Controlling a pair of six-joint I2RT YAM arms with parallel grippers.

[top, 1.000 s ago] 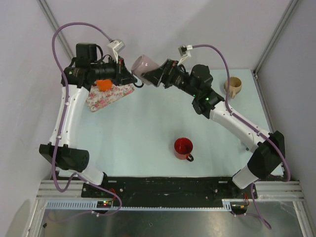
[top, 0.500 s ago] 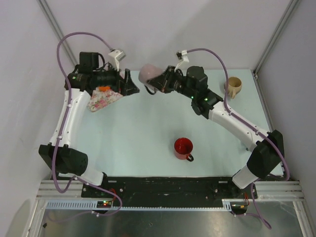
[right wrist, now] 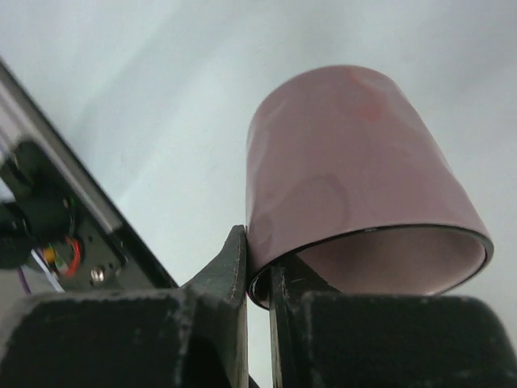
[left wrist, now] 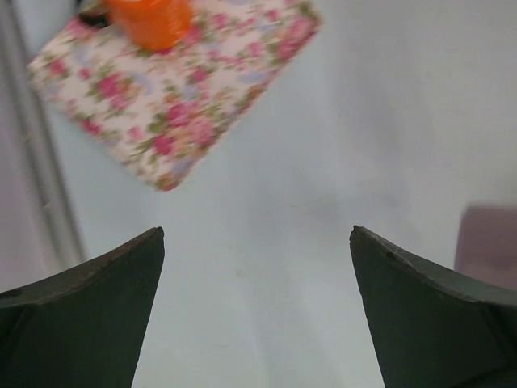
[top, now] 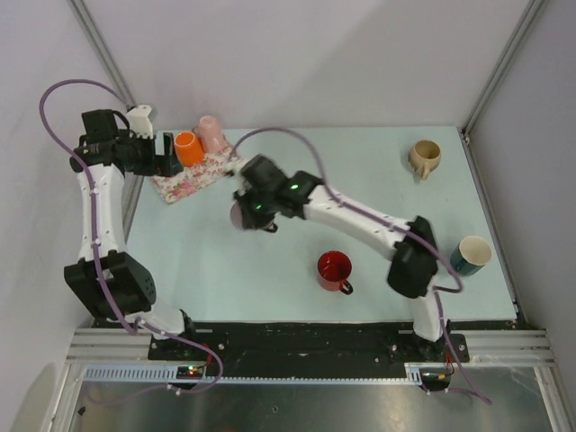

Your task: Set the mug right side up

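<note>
The pink mug (right wrist: 355, 162) hangs in my right gripper (right wrist: 258, 252), which is shut on its rim with one finger inside and one outside. The mug's open mouth faces the wrist camera and its base points away. From above, only a sliver of the mug (top: 238, 217) shows under the right gripper (top: 252, 212), over the table's middle left. My left gripper (top: 166, 155) is open and holds nothing, at the back left beside the floral cloth (top: 202, 176). In the left wrist view the fingers (left wrist: 97, 291) stand wide apart over bare table, and the mug (left wrist: 489, 242) shows at the right edge.
An orange cup (top: 185, 148) and a pale pink cup (top: 211, 133) stand on the floral cloth. A red mug (top: 334, 269) sits near the front centre. A beige mug (top: 425, 157) is at the back right and a green cup (top: 472, 254) at the right edge.
The left gripper opened, let go of the pink mug and drew back to the left. The right gripper shut on the mug's rim and carried it forward and left, lower over the table.
</note>
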